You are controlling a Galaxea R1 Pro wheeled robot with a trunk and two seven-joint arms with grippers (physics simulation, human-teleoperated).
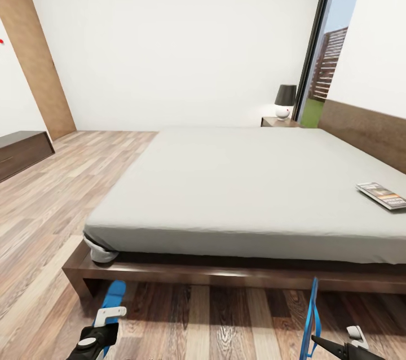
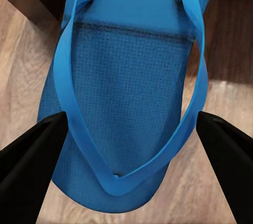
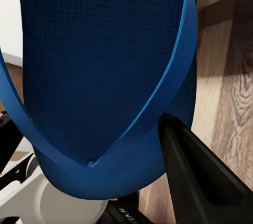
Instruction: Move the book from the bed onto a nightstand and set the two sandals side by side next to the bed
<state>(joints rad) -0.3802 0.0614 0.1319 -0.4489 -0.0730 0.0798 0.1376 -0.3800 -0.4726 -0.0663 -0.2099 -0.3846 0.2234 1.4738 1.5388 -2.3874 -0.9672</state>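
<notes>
The bed (image 1: pixel 242 179) with its off-white mattress fills the middle of the head view. On it, near the right edge, lies the book (image 1: pixel 382 195). A nightstand (image 1: pixel 278 121) stands at the bed's far corner. One blue sandal (image 1: pixel 114 297) (image 2: pixel 124 92) is held up off the floor in front of the bed frame. My left gripper (image 1: pixel 107 319) (image 2: pixel 126 145) is closed on it, its dark fingers (image 2: pixel 31 161) either side of the sole. The other sandal (image 1: pixel 309 320) (image 3: pixel 100 71) stands on edge, and my right gripper (image 1: pixel 330 343) is shut on it.
A dark-shaded lamp (image 1: pixel 285 100) sits on the nightstand beside a tall window (image 1: pixel 330 61). A long dark bench (image 1: pixel 22 151) and a wooden door (image 1: pixel 39 61) line the left wall. Plank floor (image 1: pixel 62 202) runs along the bed's left side and front.
</notes>
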